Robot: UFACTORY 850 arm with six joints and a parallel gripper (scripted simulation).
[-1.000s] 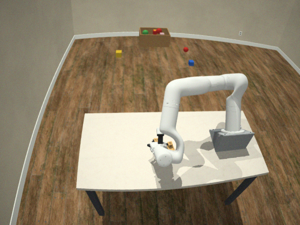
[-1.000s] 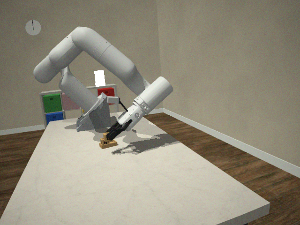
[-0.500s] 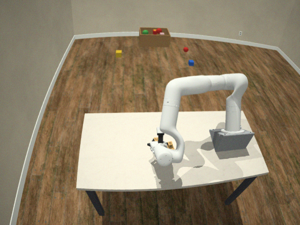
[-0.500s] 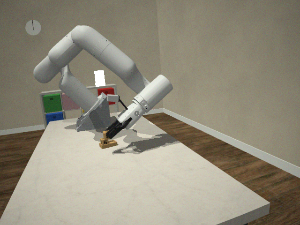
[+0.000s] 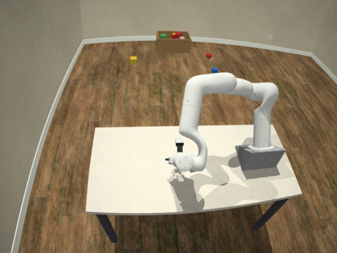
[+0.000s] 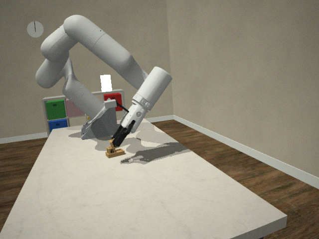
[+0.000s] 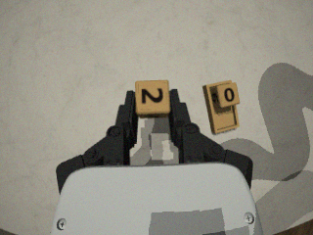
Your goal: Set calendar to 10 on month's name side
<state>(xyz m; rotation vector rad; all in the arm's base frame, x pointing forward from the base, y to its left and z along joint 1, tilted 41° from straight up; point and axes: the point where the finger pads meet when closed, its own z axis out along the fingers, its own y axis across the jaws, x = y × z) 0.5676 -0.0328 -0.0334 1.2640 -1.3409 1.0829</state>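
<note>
Calendar tray [image 6: 115,155] [image 7: 224,122] lay on table, other cube [image 6: 111,150] [image 7: 228,95] inside; gripper [image 6: 116,142] [image 7: 153,101], partly open, gripped 2-marked cube [image 6: 111,143] [image 7: 152,98]; tilted release risked cube landing crooked.

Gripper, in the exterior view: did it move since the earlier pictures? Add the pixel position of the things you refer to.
Yes. The gripper [image 6: 115,142] [image 7: 153,101] moved: its upper body went up and left, against the wall corner [image 6: 170,77].
</note>
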